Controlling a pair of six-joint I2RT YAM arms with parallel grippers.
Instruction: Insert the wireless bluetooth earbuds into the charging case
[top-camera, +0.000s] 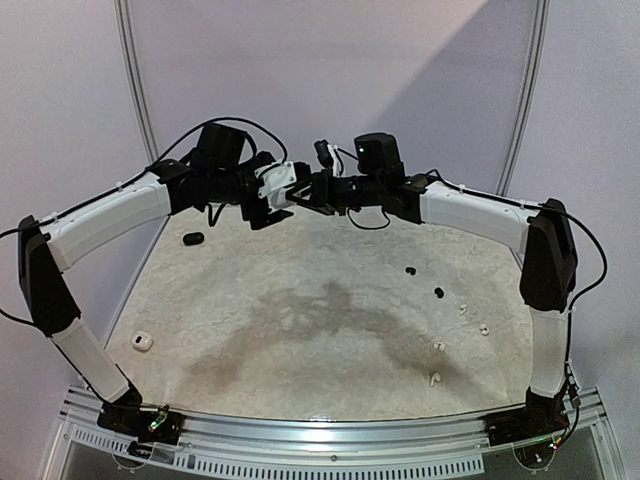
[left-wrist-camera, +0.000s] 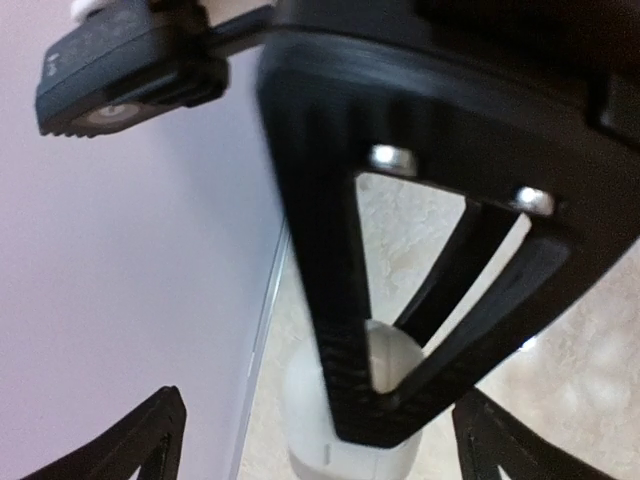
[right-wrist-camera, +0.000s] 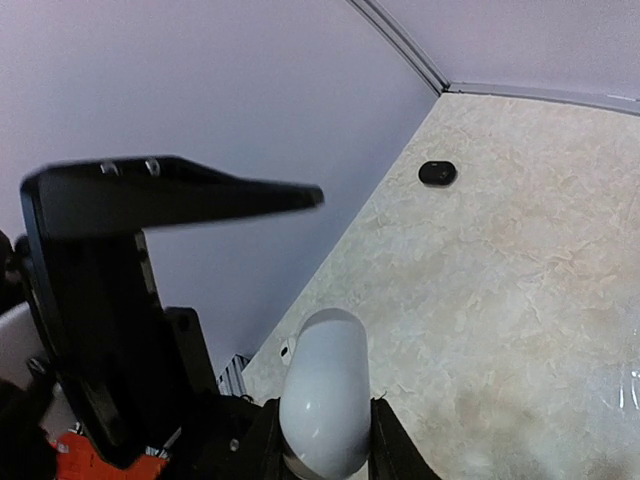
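Observation:
High above the back of the table my right gripper (top-camera: 298, 192) (right-wrist-camera: 325, 440) is shut on a white charging case (top-camera: 278, 180) (right-wrist-camera: 323, 395) that stands up between its fingers. My left gripper (top-camera: 265, 208) (left-wrist-camera: 325, 440) faces it with its jaws open wide, one fingertip on each side of the case (left-wrist-camera: 350, 440) and not touching it. A black right finger crosses in front of the case in the left wrist view. The earbuds lie on the table at the right: two black ones (top-camera: 409, 270) (top-camera: 438, 292) and several white ones (top-camera: 463, 308) (top-camera: 483, 328) (top-camera: 439, 347).
A black case (top-camera: 193, 238) (right-wrist-camera: 437, 172) lies at the back left of the table. A second white case (top-camera: 141, 342) (right-wrist-camera: 288, 348) sits near the left edge. Flat white walls close in the table (top-camera: 300, 320) at the back and sides.

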